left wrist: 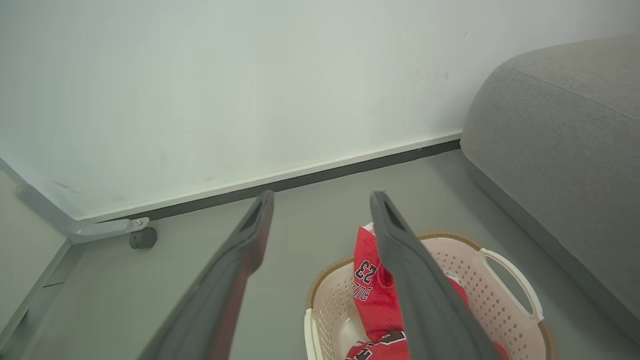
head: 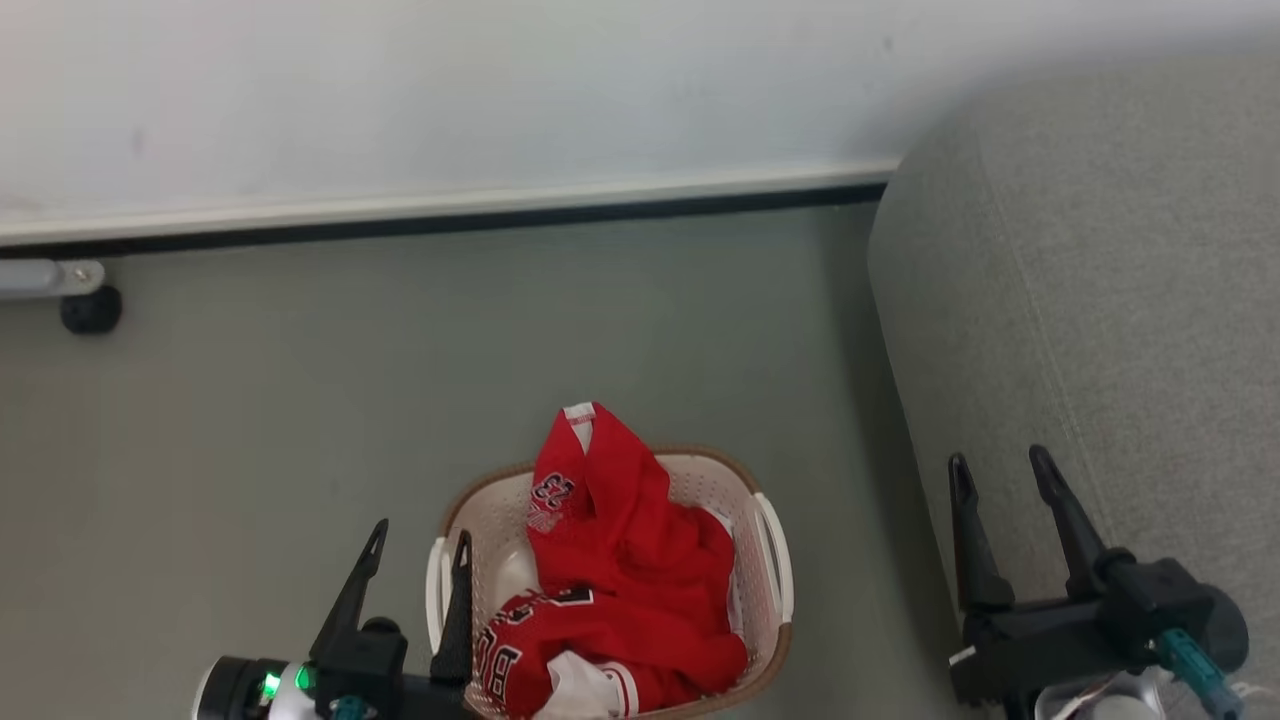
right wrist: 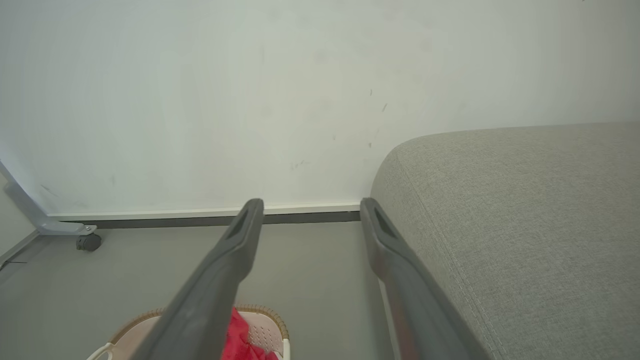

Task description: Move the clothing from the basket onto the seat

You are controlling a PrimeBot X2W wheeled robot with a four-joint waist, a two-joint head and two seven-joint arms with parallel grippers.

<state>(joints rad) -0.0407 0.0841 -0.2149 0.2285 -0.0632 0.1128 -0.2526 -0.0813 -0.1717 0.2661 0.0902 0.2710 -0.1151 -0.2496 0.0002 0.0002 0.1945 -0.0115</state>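
The clothing (head: 640, 570) is lying heaped inside the basket (head: 712, 480). One red fold is standing up above the far rim and showing a 23, and another numbered jersey is spreading across the near side with a white panel poking out beneath it. The basket is sitting on the grey floor (head: 300, 400), near the sofa (head: 1100, 300), whose rounded grey edge is rising on the robot's right. The left gripper (head: 421, 532) is hovering at the basket's left side, its jaws standing well apart and gripping nothing. In the head view one finger is overlapping the basket's left handle, though whether it is touching cannot be told. In the left wrist view that same finger is crossing in front of the red fold. The right gripper (head: 1000, 457) is hanging in front of the sofa's edge, its jaws likewise released and empty. A pale wall (head: 500, 90) with a dark baseboard is running behind, and a black caster (head: 90, 310) on a pale metal leg is sitting beside it at far left.
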